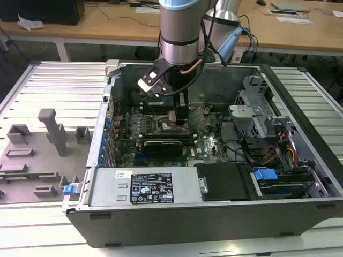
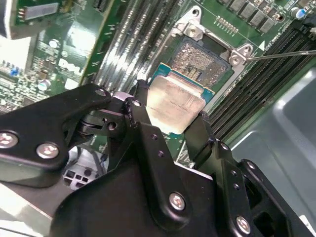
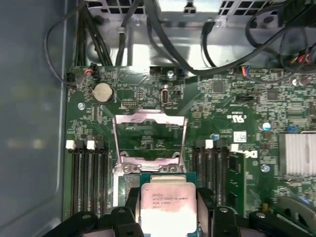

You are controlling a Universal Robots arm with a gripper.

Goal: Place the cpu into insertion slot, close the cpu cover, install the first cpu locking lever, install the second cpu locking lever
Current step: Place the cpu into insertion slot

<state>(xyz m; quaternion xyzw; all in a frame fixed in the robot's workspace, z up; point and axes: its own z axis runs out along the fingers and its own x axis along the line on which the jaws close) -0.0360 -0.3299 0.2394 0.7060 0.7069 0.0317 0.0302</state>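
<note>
My gripper [image 2: 170, 111] is shut on the cpu [image 2: 175, 106], a flat square chip with a dull silver top, its black fingers [image 2: 143, 116] pressing two opposite edges. The chip hangs over the near edge of the insertion slot [image 2: 205, 61], whose dark contact field lies bare inside its silver rim. In the first wrist view the cpu [image 3: 163, 205] sits between the fingers, and the cpu cover [image 3: 150, 118] stands raised behind it. A thin locking lever [image 2: 281, 54] sticks out past the slot's corner. In the exterior view the gripper [image 1: 172, 113] is low inside the case over the green motherboard [image 1: 209, 144].
Black memory slots [image 3: 89, 177] flank the socket on both sides. A finned heatsink [image 3: 296, 153], cable bundles [image 3: 163, 34] and the case wall [image 2: 281, 128] are close by. A long black card [image 1: 161, 144], the power supply [image 1: 144, 187] and drive bays [image 1: 268, 139] fill the case.
</note>
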